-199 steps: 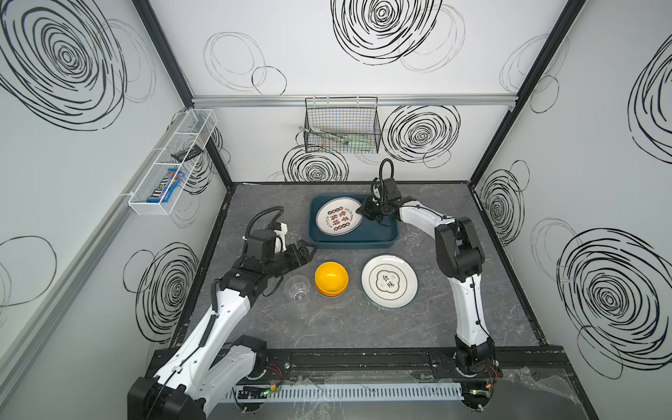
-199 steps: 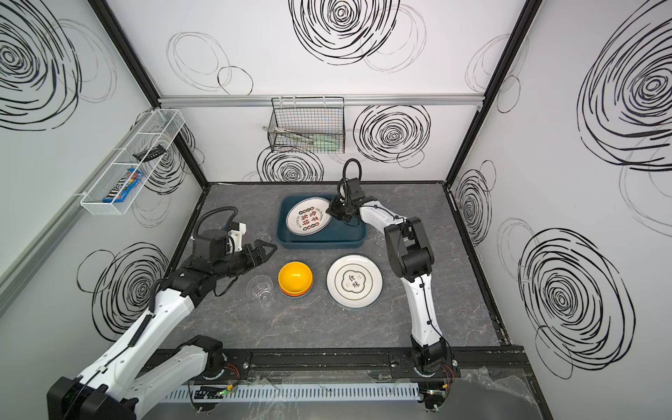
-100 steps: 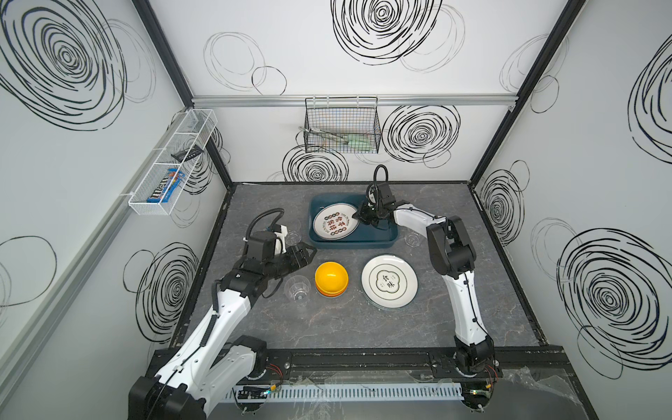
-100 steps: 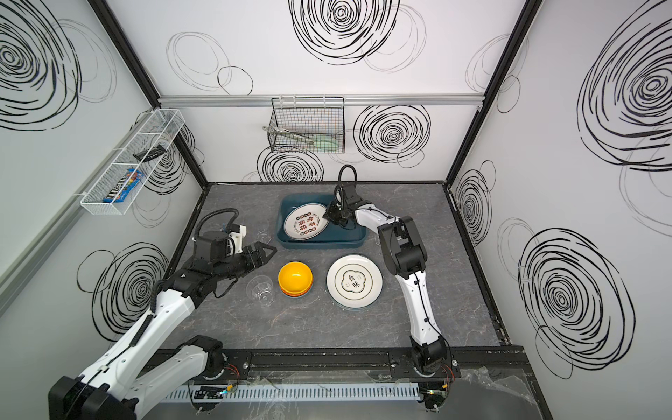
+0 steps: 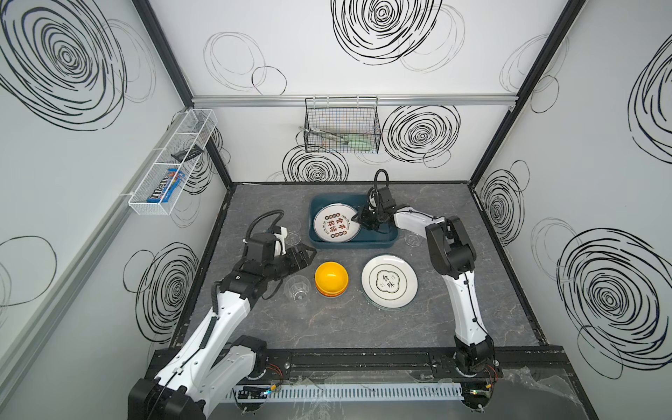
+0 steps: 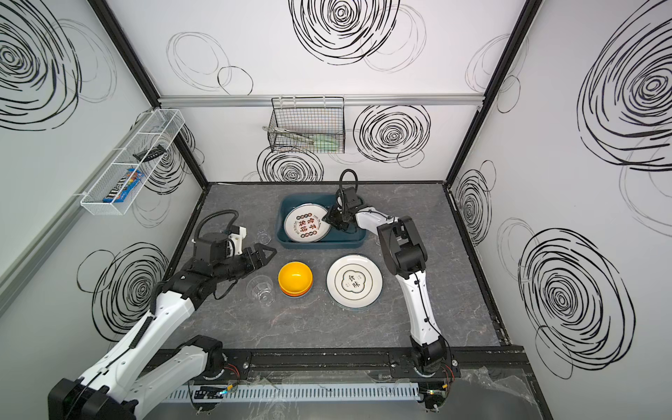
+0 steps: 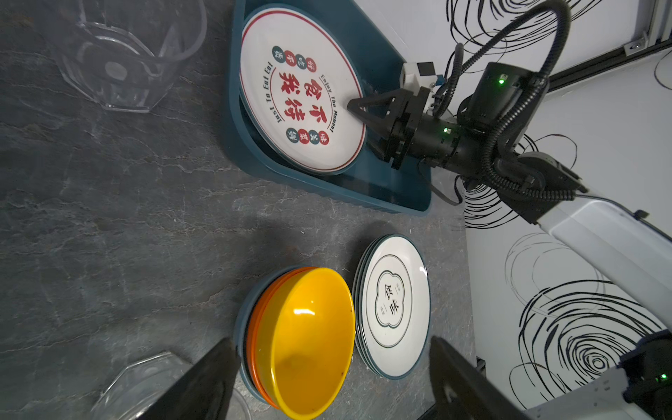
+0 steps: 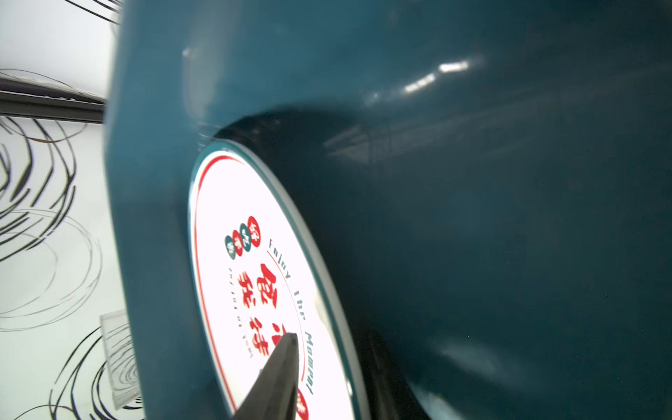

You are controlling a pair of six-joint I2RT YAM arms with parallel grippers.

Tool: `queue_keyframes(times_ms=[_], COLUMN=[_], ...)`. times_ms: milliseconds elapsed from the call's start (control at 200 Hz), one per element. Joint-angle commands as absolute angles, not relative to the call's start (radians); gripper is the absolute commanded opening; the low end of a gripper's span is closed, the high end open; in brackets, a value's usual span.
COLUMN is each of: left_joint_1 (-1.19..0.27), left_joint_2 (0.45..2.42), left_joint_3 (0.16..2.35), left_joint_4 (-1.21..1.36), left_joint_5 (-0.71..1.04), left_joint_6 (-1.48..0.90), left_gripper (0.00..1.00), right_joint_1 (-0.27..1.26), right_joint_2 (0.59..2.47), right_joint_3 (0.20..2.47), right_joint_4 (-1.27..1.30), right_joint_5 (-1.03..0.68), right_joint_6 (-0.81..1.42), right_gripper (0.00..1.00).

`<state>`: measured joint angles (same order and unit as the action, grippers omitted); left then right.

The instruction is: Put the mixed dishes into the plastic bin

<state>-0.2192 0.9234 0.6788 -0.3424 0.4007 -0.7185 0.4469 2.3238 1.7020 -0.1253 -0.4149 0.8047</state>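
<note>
One plate [image 5: 336, 222], right gripper [image 5: 354, 219] — lower in bin [image 5: 374, 243]

Printed plate [image 7: 302, 91], lying under the tip of the right pincer [image 7: 350, 105]: large red characters 食, 我, 待, 不 at centre. Curved around them are "Enjoy The Moment" on the pincer's side and "Just To Eat Eat" on the far side. "Moment" runs just beside the fingertip [image 8: 285, 360] in the right wrist view. Small round red and teal badges carry characters too small to read. Second plate [image 7: 392, 309], ahead of the left pincer [image 7: 332, 345]: 食味 inside a lobed frame, with smaller illegible marks. Candy pack [image 5: 162, 189], well apart from both pincers: "m&m's".
</note>
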Motion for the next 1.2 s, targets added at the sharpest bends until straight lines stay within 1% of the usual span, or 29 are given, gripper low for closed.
queue_keyframes(times_ms=[0,190,340,460,705,911,1016,1196], left_joint_1=[-0.208,-0.214,-0.228,-0.260,-0.377,-0.481,-0.529,-0.614], left_joint_2=[0.908,0.908,0.904,0.911,0.957,1.017,1.056,1.127], left_joint_3=[0.670,0.673,0.682,0.694,0.752,0.805,0.832,0.869], left_joint_4=[-0.319,-0.323,-0.331,-0.339,-0.362,-0.368,-0.374,-0.361], left_joint_5=[0.400,0.394,0.381,0.371,0.312,0.267,0.245,0.206], left_joint_6=[-0.713,-0.709,-0.704,-0.698,-0.677,-0.666,-0.655,-0.653], left_gripper=[0.86,0.86,0.86,0.85,0.82,0.79,0.77,0.76], right_joint_1=[0.432,0.423,0.419,0.429,0.446,0.446,0.443,0.423], right_joint_2=[2.253,2.185,2.122,2.034,1.831,1.656,1.567,1.431], right_joint_3=[1.693,1.680,1.676,1.639,1.488,1.314,1.222,1.086], right_joint_4=[-0.157,-0.215,-0.265,-0.294,-0.339,-0.361,-0.377,-0.416], right_joint_5=[-0.384,-0.332,-0.305,-0.287,-0.293,-0.316,-0.322,-0.331], right_joint_6=[0.783,0.741,0.703,0.659,0.592,0.557,0.542,0.526], right_gripper=[0.36,0.43,0.43,0.42,0.42,0.42,0.43,0.45])
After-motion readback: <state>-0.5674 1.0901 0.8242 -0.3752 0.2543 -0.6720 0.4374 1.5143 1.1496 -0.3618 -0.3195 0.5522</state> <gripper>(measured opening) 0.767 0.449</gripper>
